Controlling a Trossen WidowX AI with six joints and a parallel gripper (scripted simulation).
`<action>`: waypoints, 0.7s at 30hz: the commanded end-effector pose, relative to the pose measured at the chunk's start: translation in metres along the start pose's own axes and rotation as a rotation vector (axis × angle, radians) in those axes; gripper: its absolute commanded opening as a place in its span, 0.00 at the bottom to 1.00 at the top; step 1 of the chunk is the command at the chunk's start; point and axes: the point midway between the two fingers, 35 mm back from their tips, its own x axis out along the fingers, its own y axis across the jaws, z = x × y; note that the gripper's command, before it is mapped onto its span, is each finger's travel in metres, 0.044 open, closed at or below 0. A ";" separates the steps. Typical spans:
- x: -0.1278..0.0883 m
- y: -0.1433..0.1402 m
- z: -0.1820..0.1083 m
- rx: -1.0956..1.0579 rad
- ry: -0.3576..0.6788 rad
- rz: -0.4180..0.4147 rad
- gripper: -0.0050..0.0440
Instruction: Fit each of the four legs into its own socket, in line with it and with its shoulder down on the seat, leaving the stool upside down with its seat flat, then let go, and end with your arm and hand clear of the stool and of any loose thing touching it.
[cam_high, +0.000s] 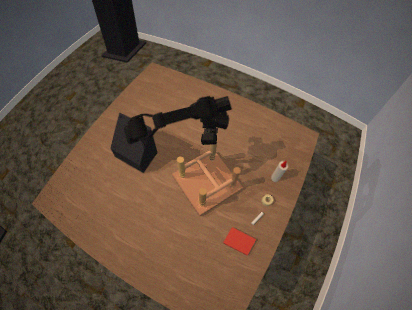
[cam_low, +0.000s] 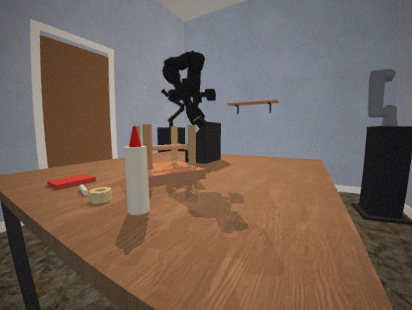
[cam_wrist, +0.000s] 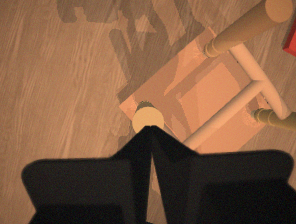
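— Where is the stool (cam_high: 216, 192)?
— Middle of the top view, upside down, seat (cam_high: 192, 189) flat on the table (cam_high: 90, 200), four legs up. Nearest the arm, one leg (cam_wrist: 146, 120) just under the gripper (cam_wrist: 151, 131).

— Fingers?
— Pressed fully together – tips meeting in the lower middle of the wrist view, nothing between them.

— Any writing or brand to read?
— None legible – not on the glue bottle (cam_high: 279, 171), tape roll (cam_high: 268, 200) or red block (cam_high: 240, 240) at lower right.
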 end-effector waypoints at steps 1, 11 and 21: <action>0.000 -0.001 -0.002 0.034 -0.003 0.011 0.10; 0.024 0.000 -0.009 0.034 -0.002 0.010 0.10; 0.033 0.000 -0.011 0.034 -0.003 0.011 0.10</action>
